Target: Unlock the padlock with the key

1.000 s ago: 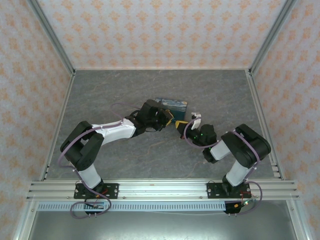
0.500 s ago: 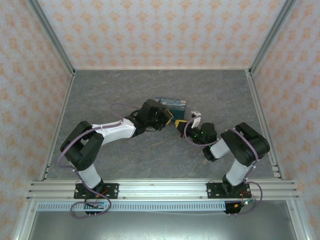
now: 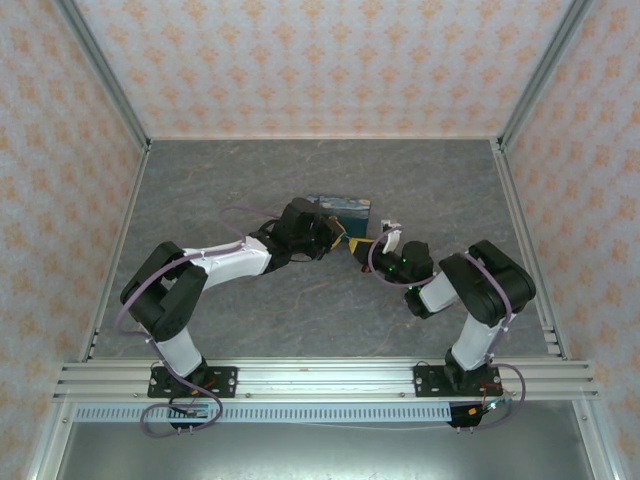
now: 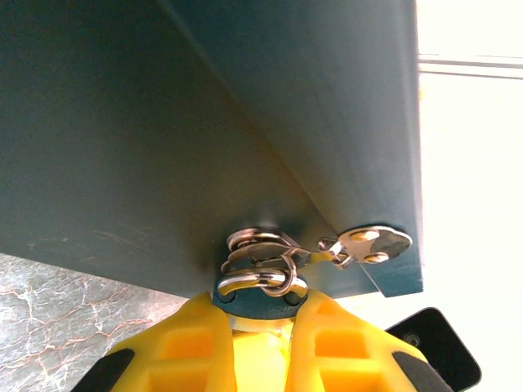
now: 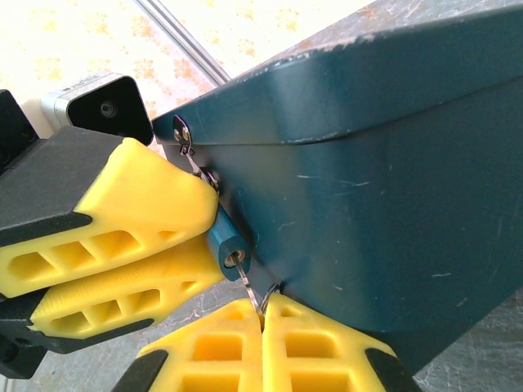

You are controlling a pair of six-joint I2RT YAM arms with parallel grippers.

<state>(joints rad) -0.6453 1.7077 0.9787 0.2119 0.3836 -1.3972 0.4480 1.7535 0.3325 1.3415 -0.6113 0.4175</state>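
The padlock (image 5: 222, 240) hangs on the metal hasp (image 4: 372, 242) of the dark-blue box (image 5: 368, 180), which stands near the middle of the surface (image 3: 220, 180). The left jaws are almost closed and pinch the blue body of the padlock. The right jaws are fully closed on a thin metal piece, probably the key (image 5: 250, 287), which enters the end of the padlock.

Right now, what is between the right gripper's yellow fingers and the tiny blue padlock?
A thin silver key runs from the small blue padlock into the shut right gripper, seen in the right wrist view.
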